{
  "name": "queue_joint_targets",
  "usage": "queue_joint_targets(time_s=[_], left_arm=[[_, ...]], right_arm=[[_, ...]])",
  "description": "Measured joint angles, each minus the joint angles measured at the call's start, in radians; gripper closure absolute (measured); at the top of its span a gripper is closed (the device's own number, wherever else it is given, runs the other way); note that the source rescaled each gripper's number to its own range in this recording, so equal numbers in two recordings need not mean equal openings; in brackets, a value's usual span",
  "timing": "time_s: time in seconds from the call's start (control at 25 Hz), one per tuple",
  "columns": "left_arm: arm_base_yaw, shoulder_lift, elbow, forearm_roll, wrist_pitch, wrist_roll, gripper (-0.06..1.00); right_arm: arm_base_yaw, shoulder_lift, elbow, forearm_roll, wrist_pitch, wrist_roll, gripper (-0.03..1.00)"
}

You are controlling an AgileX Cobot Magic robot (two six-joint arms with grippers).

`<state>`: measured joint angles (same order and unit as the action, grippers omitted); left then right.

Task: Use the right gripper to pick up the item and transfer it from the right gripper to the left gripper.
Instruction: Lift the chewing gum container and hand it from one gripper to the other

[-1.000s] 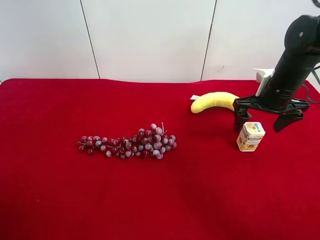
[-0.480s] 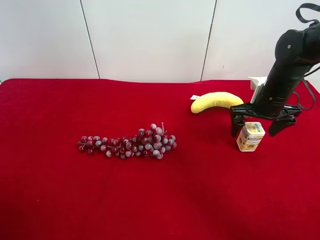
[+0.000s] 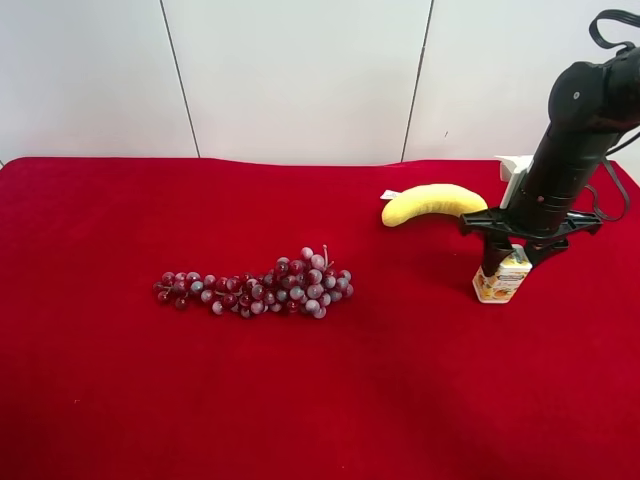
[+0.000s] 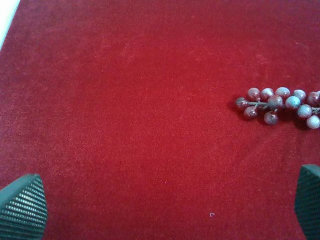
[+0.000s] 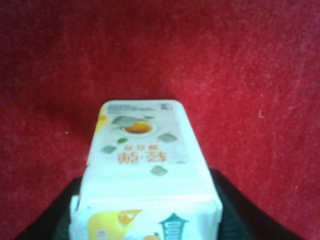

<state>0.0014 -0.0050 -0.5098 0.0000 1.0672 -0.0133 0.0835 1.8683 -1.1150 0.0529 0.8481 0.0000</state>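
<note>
The item, a small white carton (image 3: pixel 499 286) with orange fruit pictures, stands on the red cloth in front of the banana. The right gripper (image 3: pixel 510 262), a black claw with a white wrist block, comes down from above with its fingers closed against the carton's upper part. In the right wrist view the carton (image 5: pixel 145 155) fills the space between the black fingers (image 5: pixel 47 220). The left gripper (image 4: pixel 165 205) is open and empty above bare cloth, left of the grape bunch (image 4: pixel 280 102). The left arm is out of the exterior high view.
A yellow banana (image 3: pixel 430 202) lies just behind and left of the carton. A red grape bunch (image 3: pixel 260 287) lies mid-table. The red cloth (image 3: pixel 300 400) covers the whole table. A white wall stands behind.
The right gripper's fingers, spread wide on both sides of the carton before, have closed in onto it. The carton still stands on the cloth.
</note>
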Motion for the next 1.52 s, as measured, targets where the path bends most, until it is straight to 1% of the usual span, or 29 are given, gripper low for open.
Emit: queue_joint_targets(time_s=[0.24,0.48,0.6,0.72,1.08,1.2,1.32,1.44,1.52], left_arm=[[0.0,0.0,0.0,0.0,0.0,0.0,-0.06],[0.0,0.0,0.0,0.0,0.0,0.0,-0.06],[0.0,0.0,0.0,0.0,0.0,0.0,-0.06],[0.0,0.0,0.0,0.0,0.0,0.0,-0.06],[0.0,0.0,0.0,0.0,0.0,0.0,-0.06],[0.0,0.0,0.0,0.0,0.0,0.013,-0.06],[0.0,0.0,0.0,-0.031,0.0,0.069,-0.06],[0.0,0.014,-0.019,-0.095,0.009,0.142,-0.06],[0.0,0.058,-0.043,-0.141,0.017,0.175,-0.06]], right_arm=[[0.0,-0.001,0.0,0.005,0.005,0.0,0.96],[0.0,-0.088,-0.051,0.044,0.097,-0.01,0.96],[0.014,-0.163,-0.058,0.053,0.117,-0.025,0.96],[0.051,-0.227,-0.058,0.057,0.14,-0.049,0.96],[0.208,-0.347,-0.058,0.083,0.158,-0.116,0.96],[0.247,-0.368,-0.058,0.109,0.162,-0.174,0.96],[0.29,-0.375,-0.058,0.148,0.162,-0.239,0.96],[0.341,-0.379,-0.058,0.176,0.162,-0.305,0.96],[0.38,-0.379,-0.058,0.189,0.161,-0.338,0.96]])
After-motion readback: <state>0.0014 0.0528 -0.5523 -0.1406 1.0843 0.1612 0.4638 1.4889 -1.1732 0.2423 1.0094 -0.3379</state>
